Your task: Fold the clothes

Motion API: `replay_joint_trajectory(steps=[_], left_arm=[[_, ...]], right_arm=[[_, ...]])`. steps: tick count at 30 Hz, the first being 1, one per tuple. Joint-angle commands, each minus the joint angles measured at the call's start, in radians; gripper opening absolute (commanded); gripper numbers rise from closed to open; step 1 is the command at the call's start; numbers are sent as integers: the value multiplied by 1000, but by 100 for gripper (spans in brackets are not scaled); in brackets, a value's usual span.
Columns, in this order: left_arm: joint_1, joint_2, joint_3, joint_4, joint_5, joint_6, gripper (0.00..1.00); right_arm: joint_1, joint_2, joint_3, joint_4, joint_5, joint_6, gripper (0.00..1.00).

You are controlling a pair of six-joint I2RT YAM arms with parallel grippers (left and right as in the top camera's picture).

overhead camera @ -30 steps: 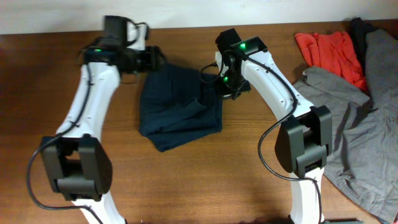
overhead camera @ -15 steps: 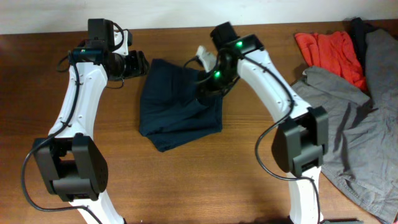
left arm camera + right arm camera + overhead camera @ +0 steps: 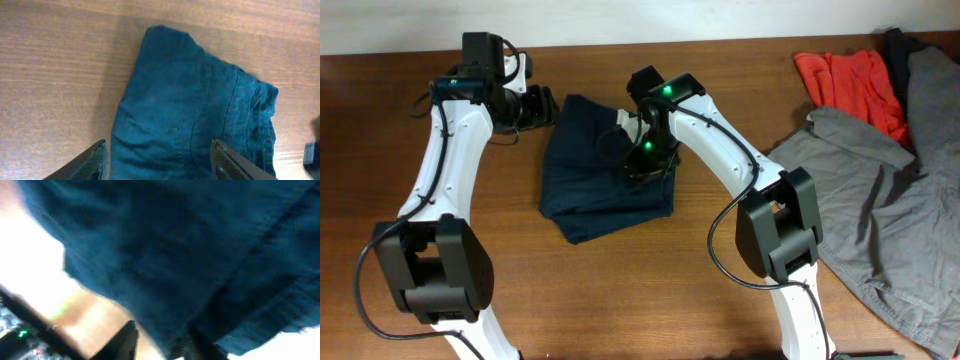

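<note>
The dark navy shorts (image 3: 585,190) lie partly folded on the wooden table between my two arms. My left gripper (image 3: 542,108) is open and empty at the shorts' top left corner. In the left wrist view its fingers (image 3: 160,162) are spread wide above the shorts (image 3: 190,110). My right gripper (image 3: 638,165) is over the middle of the shorts, closing on a fold of their right side. In the blurred right wrist view the navy fabric (image 3: 190,245) fills the frame and runs down between the fingers (image 3: 162,345).
A large light grey garment (image 3: 890,220) is spread over the right side of the table. A small red-orange garment (image 3: 850,85) and a dark item (image 3: 895,45) lie at the back right. Bare wood (image 3: 620,290) shows in front of the shorts.
My right gripper has moved left and forward over the shorts. My left gripper drew back to the left about a second ago and has held still since.
</note>
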Motion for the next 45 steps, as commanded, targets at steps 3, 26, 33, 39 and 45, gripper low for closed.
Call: replay_joint_trajectory(steps=[3,26,33,39,45], left_arm=[[0,10,15,-15,-11,2,65],[-2,12,15,-28,-11,2,63],[-2,24,15,-3,-11,3,67],[-2,46,15,4,-11,14,68],[-2,53,15,-19,-10,14,68]], right_arm=[[5,3,-90,30,119,26,18],[-56,3,-567,249,323,317,4],[-153,3,-470,255,466,339,4],[-197,3,-328,269,500,298,6],[-195,3,-229,430,468,220,12]])
